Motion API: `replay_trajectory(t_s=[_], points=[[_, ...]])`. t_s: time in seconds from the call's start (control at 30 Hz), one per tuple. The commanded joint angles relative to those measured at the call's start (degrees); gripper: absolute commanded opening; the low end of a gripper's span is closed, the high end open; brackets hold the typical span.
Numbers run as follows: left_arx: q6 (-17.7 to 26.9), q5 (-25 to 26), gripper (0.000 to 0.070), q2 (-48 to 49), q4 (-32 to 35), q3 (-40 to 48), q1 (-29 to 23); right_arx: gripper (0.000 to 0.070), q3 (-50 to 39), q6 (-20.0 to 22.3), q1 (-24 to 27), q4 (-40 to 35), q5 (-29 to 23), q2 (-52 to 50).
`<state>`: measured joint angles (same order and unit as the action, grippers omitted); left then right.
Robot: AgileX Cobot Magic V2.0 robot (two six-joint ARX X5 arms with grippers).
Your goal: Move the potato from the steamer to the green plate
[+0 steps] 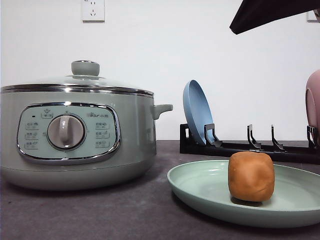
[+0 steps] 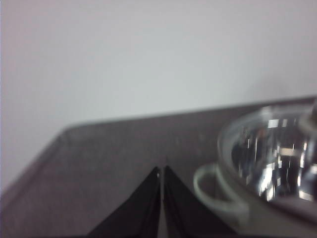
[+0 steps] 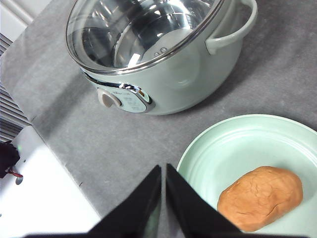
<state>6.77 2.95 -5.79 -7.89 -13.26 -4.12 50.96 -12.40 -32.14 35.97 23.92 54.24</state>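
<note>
Left claw [image 2: 162,171] pinched tight, empty, beside blurred steamer [image 1: 77,132] handle. Steamer at 9 o'clock on table [image 1: 125,210], lid on, left edge cut off. Potato [image 1: 251,176] sits on green plate [image 1: 200,187] at 4 o'clock, plate edge cropped. Blue plate [image 1: 196,112] upright in rack [image 1: 250,147] behind. Right claw [image 3: 163,171] closed, empty, above plate rim.

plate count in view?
3. Green plate flat on the table with the potato on it; blue plate upright in the rack; pink plate at the right edge, mostly cropped.
</note>
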Motion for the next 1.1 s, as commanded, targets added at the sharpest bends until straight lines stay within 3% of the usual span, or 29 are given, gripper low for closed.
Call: replay_trajectory(t_s=[0.0,0.63,1.07], points=[[-2.23,-0.17,0.0002,0.92,0.6,1.65,-0.15,0.0001,0.81,0.49,-0.28,-0.35,0.07,0.35],[-3.23,-0.19,0.0002,5.63,-0.31,12.42,-0.06,0.0001,0.81,0.48,-0.28,-0.37,0.07,0.35],[-3.22,-0.19,0.0002,5.63,-2.79,12.59,0.01,0.0001,0.81,0.48,-0.28,-0.36,0.07,0.35]])
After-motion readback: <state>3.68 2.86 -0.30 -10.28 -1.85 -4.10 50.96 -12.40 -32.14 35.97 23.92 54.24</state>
